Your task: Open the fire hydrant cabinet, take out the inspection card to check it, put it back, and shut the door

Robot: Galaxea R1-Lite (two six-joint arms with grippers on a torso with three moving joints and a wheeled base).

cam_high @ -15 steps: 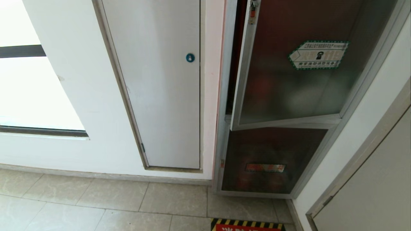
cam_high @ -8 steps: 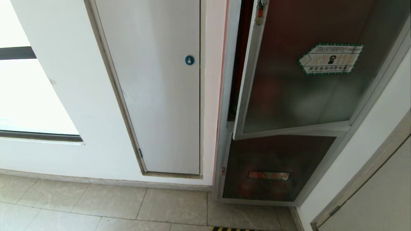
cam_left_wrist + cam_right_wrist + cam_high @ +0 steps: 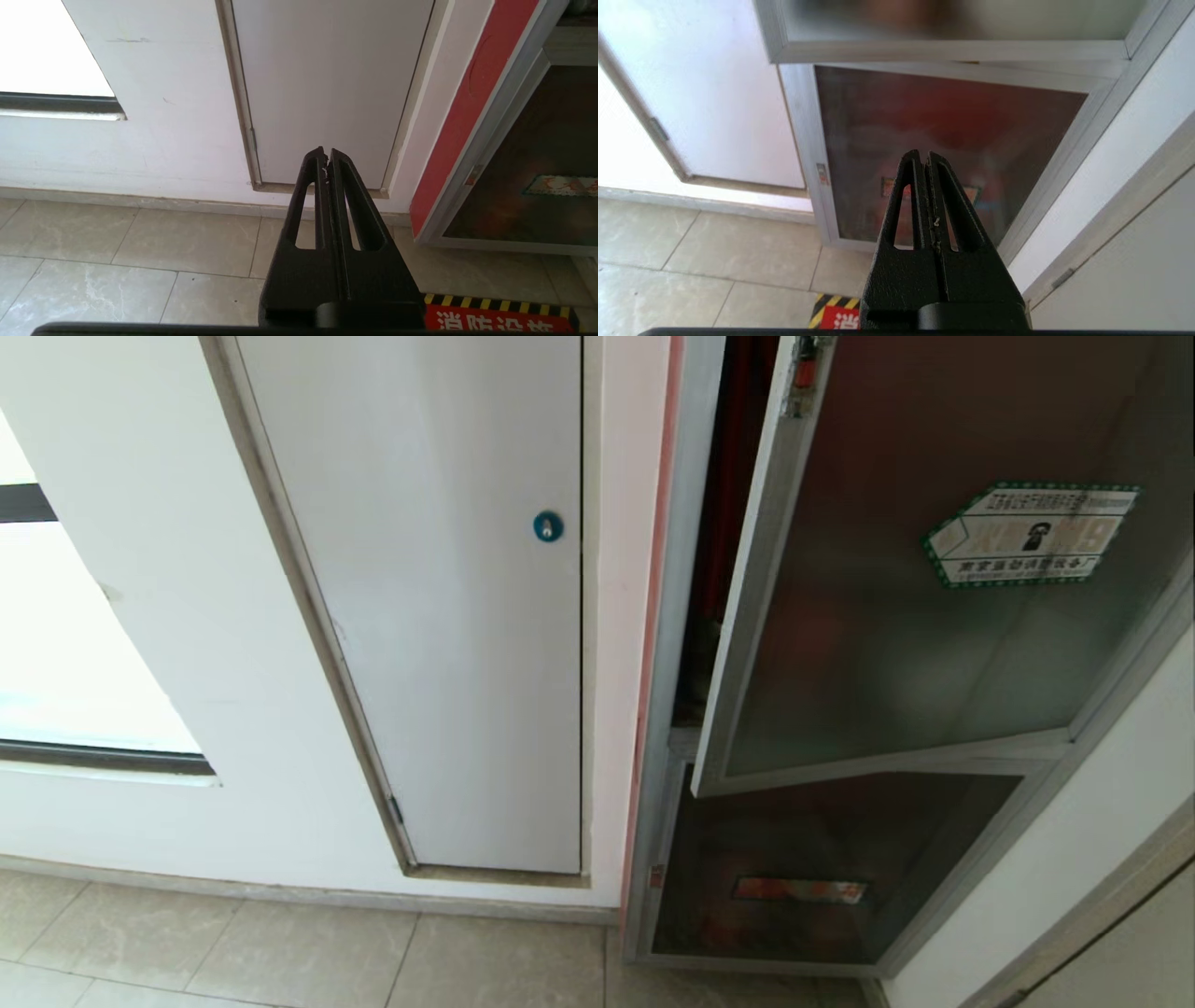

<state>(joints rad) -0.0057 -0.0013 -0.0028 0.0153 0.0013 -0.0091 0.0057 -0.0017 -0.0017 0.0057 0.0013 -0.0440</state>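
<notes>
The fire hydrant cabinet [image 3: 693, 616] stands in the wall at the right of the head view, silver-framed with a dark red gap showing inside. Its door [image 3: 896, 644], dark tinted glass with a green-edged hexagonal sticker [image 3: 1027, 534], hangs slightly ajar. The inspection card is out of view. Neither arm shows in the head view. My left gripper [image 3: 326, 154] is shut and empty, low over the floor and pointing at the white door. My right gripper [image 3: 924, 156] is shut and empty, pointing at the cabinet's lower glass panel [image 3: 943, 140], well short of it.
A plain white door [image 3: 448, 616] with a round blue lock [image 3: 548, 526] lies left of the cabinet. A window opening [image 3: 75, 644] is at far left. Beige floor tiles [image 3: 280, 952] run below. A red floor sign with yellow-black striping [image 3: 500, 315] lies before the cabinet. Another wall panel [image 3: 1134, 261] stands right.
The whole head view has shifted: the cabinet and white door look larger and lower, and the floor sign has left the picture. The camera moved closer; the door stays ajar.
</notes>
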